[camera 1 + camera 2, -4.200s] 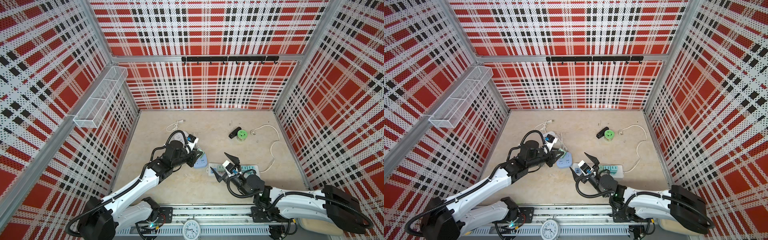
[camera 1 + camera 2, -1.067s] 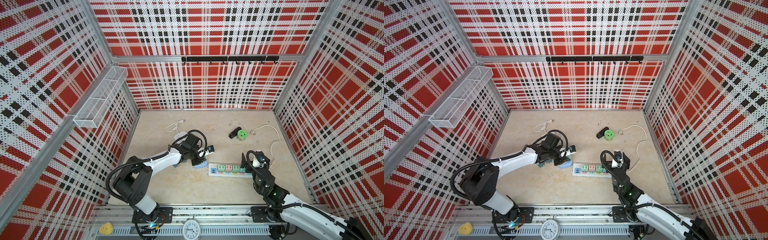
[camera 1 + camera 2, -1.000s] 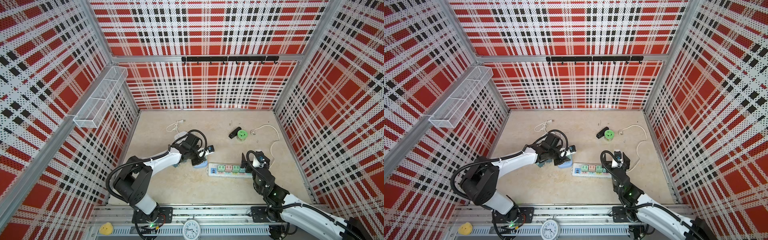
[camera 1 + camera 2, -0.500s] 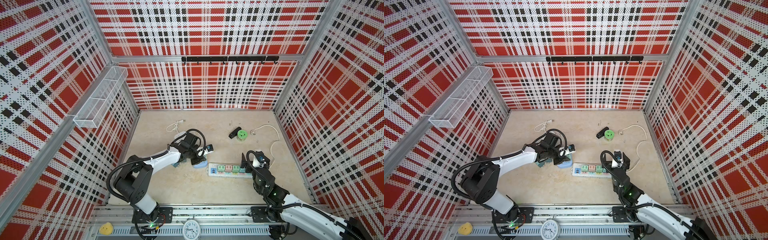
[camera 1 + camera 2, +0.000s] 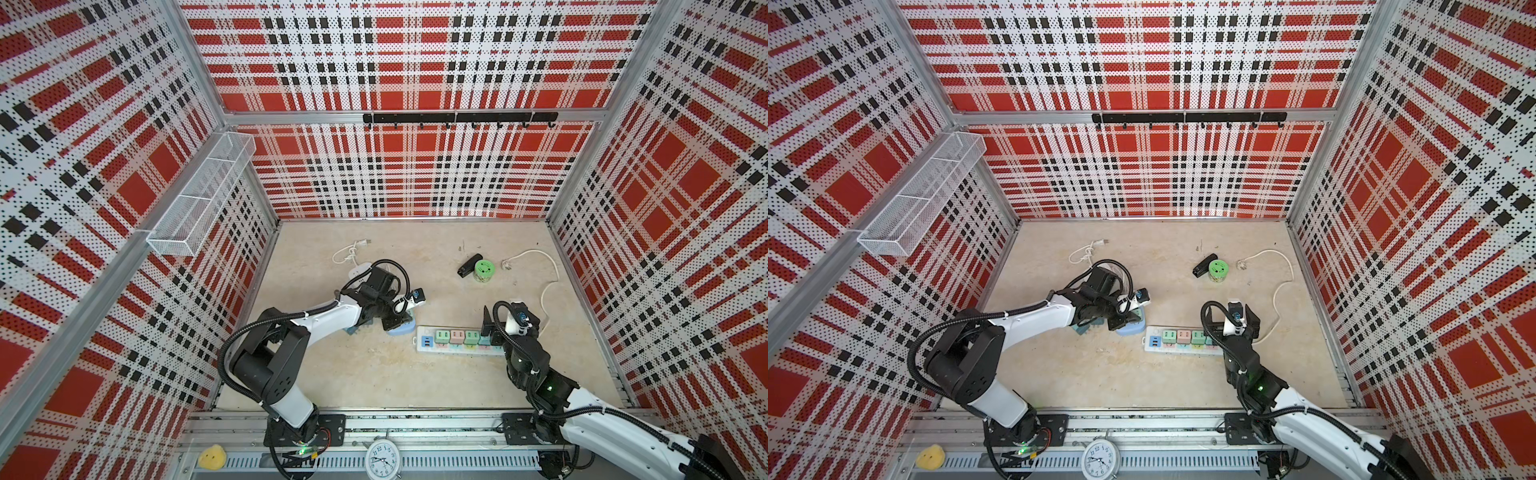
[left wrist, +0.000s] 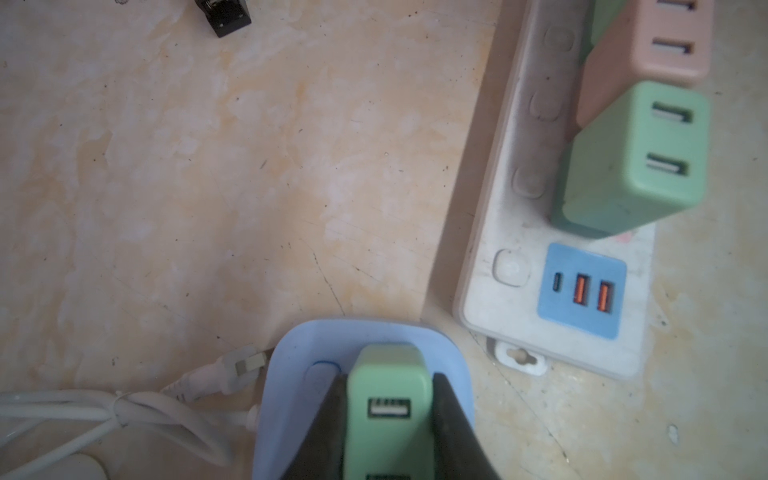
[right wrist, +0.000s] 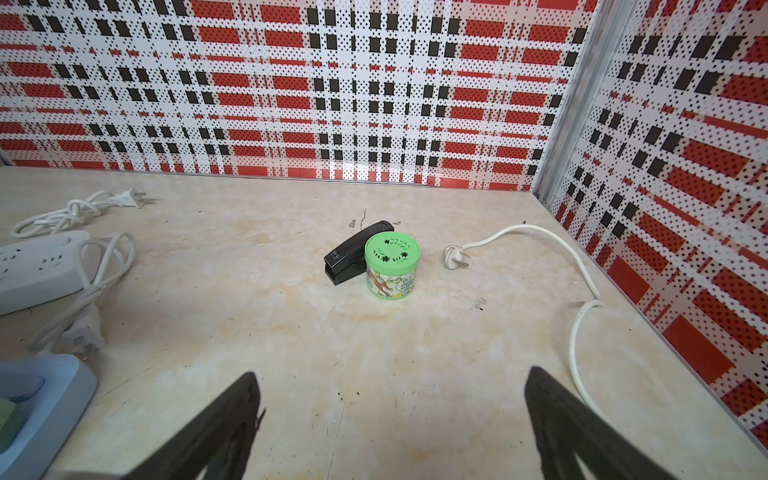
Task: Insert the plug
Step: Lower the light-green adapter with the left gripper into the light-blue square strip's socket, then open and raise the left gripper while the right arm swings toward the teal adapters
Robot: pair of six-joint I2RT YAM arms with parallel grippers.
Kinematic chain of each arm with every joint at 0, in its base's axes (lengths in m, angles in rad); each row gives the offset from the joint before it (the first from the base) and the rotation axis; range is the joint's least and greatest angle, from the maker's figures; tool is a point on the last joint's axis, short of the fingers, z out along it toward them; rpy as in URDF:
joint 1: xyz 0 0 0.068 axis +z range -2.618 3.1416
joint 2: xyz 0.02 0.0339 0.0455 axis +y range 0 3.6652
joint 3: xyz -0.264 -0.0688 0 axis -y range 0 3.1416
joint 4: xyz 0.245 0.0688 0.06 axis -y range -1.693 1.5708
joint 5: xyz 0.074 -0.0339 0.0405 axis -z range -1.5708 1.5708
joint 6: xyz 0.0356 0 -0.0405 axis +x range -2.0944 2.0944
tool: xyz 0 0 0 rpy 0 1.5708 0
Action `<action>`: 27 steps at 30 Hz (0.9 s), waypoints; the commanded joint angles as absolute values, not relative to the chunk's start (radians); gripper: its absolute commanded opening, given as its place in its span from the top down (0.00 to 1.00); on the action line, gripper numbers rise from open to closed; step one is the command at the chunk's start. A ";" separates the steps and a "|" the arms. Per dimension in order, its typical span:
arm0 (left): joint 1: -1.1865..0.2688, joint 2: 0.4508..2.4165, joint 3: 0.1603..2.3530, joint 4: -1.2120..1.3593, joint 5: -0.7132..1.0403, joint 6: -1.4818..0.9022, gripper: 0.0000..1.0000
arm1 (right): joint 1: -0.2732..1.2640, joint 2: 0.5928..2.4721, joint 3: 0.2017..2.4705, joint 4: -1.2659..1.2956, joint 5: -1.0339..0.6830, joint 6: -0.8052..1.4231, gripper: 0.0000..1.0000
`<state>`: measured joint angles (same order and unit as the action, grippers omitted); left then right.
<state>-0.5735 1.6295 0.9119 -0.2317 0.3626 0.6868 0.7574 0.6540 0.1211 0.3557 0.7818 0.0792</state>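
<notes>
Robotics lab test cell: a beige marble-look worktop (image 5: 374, 374) boxed in on three sides by perforated panels (image 5: 415, 62) printed in red, black and white plaid, set in aluminium framing (image 5: 291, 118). Two white-and-black robot arms, left arm (image 5: 328, 318) and right arm (image 5: 598, 424), stand bolted to a metal rail (image 5: 415, 424) along the open front, near a small analogue clock (image 5: 381, 459). A wire mesh basket (image 5: 199, 199) and a black hook rail (image 5: 457, 117) hang on the walls

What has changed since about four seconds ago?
The right gripper moved along the power strip from its left end to its right end, jaws open. The left arm refolded; the left gripper is still at the blue socket block, shut on the green plug. Strip, stapler and jar stayed.
</notes>
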 commanded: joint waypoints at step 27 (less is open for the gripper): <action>-0.571 0.849 0.521 0.162 -0.012 0.173 0.01 | 0.748 0.712 0.163 0.379 0.782 0.098 0.00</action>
